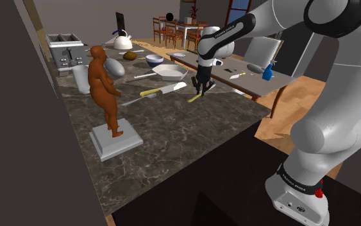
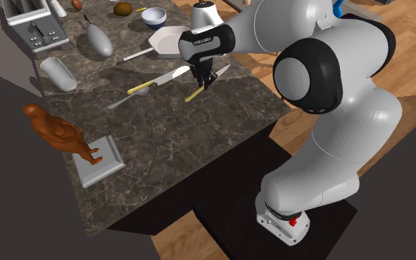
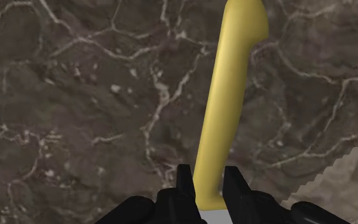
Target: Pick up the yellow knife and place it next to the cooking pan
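Item: yellow-handled knife [image 3: 229,95], clasped by the black gripper [image 3: 209,184] where handle meets blade. The jaws are clenched on it, seemingly just above the dark marble counter [image 1: 172,128].
Destination: white frying pan [image 1: 170,70], near, beyond a second knife [image 1: 163,90].
Handling, to my eye: grip firmly, carry level, clear that knife, lower beside the pan.

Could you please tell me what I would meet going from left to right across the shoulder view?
toaster → figurine → pan → gripper, shut on the yellow knife → spray bottle
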Tool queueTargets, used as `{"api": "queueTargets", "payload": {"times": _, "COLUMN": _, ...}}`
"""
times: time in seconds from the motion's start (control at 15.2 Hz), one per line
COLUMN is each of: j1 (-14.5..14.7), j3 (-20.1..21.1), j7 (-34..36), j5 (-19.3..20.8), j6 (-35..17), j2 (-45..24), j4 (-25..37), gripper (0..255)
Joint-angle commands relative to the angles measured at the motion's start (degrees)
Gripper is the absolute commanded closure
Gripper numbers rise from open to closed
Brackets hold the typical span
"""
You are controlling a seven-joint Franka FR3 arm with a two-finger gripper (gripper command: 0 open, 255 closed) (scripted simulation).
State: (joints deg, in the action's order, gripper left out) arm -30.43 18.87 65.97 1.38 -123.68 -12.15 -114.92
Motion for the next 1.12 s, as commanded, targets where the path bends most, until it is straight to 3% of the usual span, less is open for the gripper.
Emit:
{"api": "queueTargets", "payload": {"times": 0.0, "j1": 0.0, "j3": 0.0, "j7": 0.0, "j5": 0.0, "j6": -0.2, "j2": -0.1, "j4": -0.1, "gripper": 255}}
{"api": "queueTargets", "payload": {"times": 0.26, "j1": 0.0, "j3": 0.0, "j7": 0.0, "j5": 0.0, "j6": -0.2, "j2": -0.1, "j4": -0.1, "gripper": 255}}
{"api": "queueTargets", "payload": {"times": 0.33, "j1": 0.0, "j3": 0.0, "j7": 0.0, "j5": 0.0, "j6": -0.2, "j2": -0.1, "j4": -0.1, "gripper": 0}}
{"api": "queueTargets", "payload": {"times": 0.66, "j1": 0.0, "j3": 0.0, "j7": 0.0, "j5": 0.0, "j6": -0.2, "j2": -0.1, "j4": -0.1, "gripper": 0}}
{"api": "queueTargets", "payload": {"times": 0.92, "j1": -0.4, "j3": 0.2, "j7": -0.7, "j5": -1.1, "j6": 6.6, "j2": 2.8, "j4": 3.9, "gripper": 0}}
{"api": "queueTargets", "payload": {"times": 1.06, "j1": -0.4, "j3": 0.2, "j7": -0.7, "j5": -1.1, "j6": 6.6, "j2": 2.8, "j4": 3.9, "gripper": 0}}
